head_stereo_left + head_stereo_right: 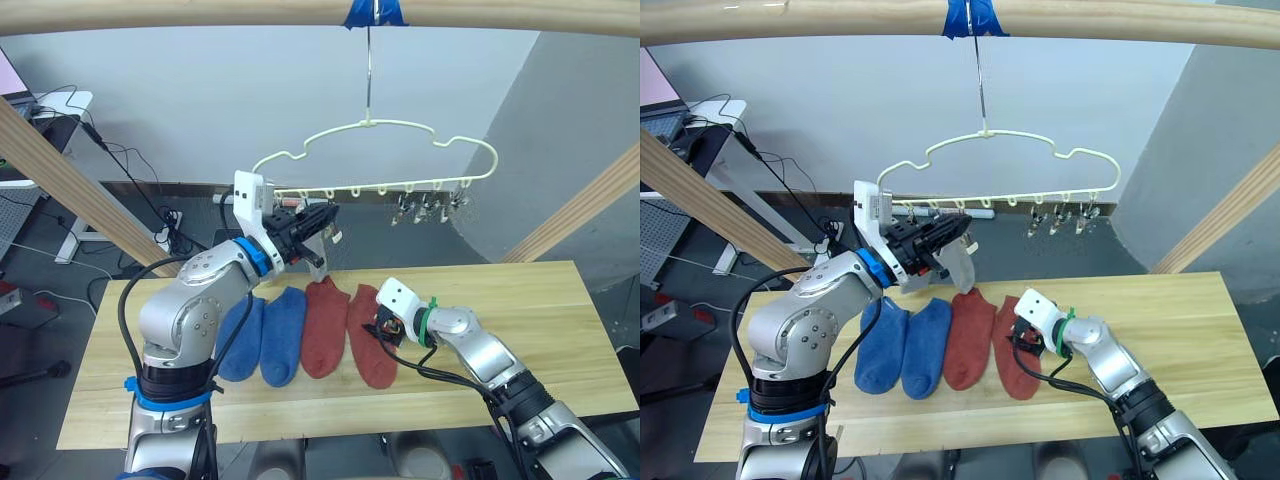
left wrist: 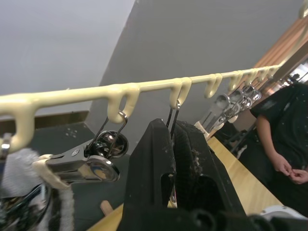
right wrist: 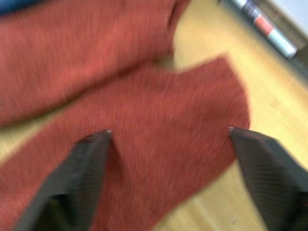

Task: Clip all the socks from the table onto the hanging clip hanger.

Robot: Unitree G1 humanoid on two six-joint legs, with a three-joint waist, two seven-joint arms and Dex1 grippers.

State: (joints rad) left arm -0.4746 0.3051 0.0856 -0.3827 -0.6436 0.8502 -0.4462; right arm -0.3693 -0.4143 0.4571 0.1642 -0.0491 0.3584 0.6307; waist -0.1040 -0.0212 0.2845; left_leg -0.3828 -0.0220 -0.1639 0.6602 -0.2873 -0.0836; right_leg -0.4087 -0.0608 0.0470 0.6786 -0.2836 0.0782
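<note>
The cream clip hanger (image 1: 400,126) hangs by its hook from the top pole. My left gripper (image 1: 318,218) is raised to its left clips. In the left wrist view its fingers (image 2: 154,159) are shut on a metal clip (image 2: 172,118). A light grey sock (image 1: 962,262) hangs from the neighbouring clip (image 2: 77,166), right beside that gripper. Two blue socks (image 1: 262,338) and two rust-red socks (image 1: 322,328) lie side by side on the table (image 1: 530,330). My right gripper (image 3: 169,131) is open low over the right-hand red sock (image 1: 368,352), one finger on each side of the fabric.
Slanted wooden frame poles (image 1: 60,180) stand at both sides, and one crosses overhead with blue tape (image 1: 375,12). Several free clips (image 1: 430,208) hang at the hanger's right. A person (image 2: 284,134) sits off the table's right end. Cables and a desk (image 1: 60,110) are at the back left.
</note>
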